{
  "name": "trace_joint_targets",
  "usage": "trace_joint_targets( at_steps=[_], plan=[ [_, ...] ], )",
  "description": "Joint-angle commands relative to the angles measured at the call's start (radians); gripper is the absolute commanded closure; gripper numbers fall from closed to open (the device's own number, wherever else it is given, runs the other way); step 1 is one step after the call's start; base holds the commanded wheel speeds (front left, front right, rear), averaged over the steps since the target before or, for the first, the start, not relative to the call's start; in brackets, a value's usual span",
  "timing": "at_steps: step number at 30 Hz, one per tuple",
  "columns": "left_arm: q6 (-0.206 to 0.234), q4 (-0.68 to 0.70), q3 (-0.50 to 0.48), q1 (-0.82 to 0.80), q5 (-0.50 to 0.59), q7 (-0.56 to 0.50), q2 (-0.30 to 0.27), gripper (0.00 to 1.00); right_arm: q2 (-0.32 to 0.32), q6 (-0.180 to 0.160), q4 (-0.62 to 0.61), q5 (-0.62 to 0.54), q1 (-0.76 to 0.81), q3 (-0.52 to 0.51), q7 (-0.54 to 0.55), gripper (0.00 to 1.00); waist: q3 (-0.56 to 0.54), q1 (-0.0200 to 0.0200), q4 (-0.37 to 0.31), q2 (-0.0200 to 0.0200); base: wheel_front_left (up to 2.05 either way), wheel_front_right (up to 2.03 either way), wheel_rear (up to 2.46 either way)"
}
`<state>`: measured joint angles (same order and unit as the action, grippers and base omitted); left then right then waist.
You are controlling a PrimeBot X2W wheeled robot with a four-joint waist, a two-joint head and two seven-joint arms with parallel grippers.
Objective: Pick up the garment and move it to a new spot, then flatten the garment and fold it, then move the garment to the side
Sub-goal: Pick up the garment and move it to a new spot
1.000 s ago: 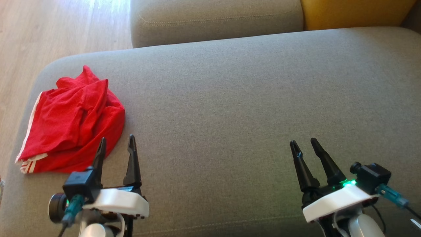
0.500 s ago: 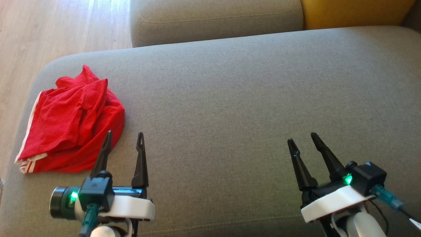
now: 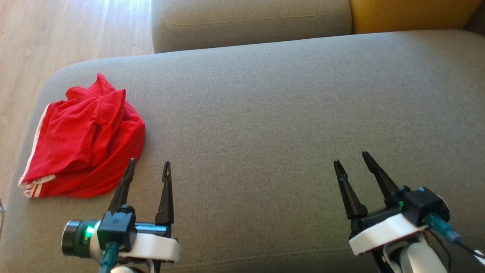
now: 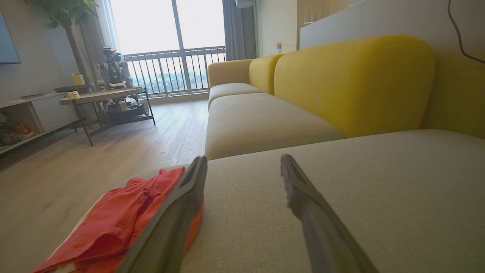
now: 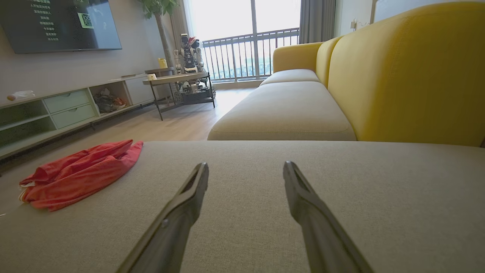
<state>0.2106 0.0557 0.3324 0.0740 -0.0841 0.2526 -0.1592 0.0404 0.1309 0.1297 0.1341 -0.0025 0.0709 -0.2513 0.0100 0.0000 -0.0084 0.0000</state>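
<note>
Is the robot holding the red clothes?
No, nothing is held. The left gripper and right gripper are open and empty; the crumpled red garment lies on the grey sofa cushion.

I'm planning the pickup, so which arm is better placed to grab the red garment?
Left. The left gripper is open right beside the garment, with one finger by the cloth's near edge. The right gripper is open too, but far across the cushion.
</note>
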Motion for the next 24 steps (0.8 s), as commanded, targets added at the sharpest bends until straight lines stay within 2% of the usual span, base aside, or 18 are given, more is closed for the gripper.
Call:
trace_joint_targets(
  at_steps=[1, 17, 24],
  plan=[
    [-0.011, 0.028, -0.05, -0.035, 0.013, 0.009, 0.008, 0.0, 0.01, 0.0, -0.029, -0.009, -0.053, 0.018, -0.01, 0.0, 0.001, 0.0, 0.001, 0.0, 0.0, 0.0, 0.0],
    [-0.064, 0.022, -0.094, -0.019, 0.041, 0.009, 0.048, 0.0, 0.01, 0.0, -0.027, -0.012, -0.046, 0.026, -0.01, 0.0, -0.002, 0.0, 0.011, 0.0, 0.0, 0.0, 0.0],
    [-0.071, 0.008, -0.11, -0.017, 0.042, 0.009, 0.065, 0.0, 0.01, 0.0, -0.033, -0.015, -0.035, 0.042, -0.01, 0.0, -0.01, 0.0, 0.05, 0.0, 0.0, 0.0, 0.0]
  ],
)
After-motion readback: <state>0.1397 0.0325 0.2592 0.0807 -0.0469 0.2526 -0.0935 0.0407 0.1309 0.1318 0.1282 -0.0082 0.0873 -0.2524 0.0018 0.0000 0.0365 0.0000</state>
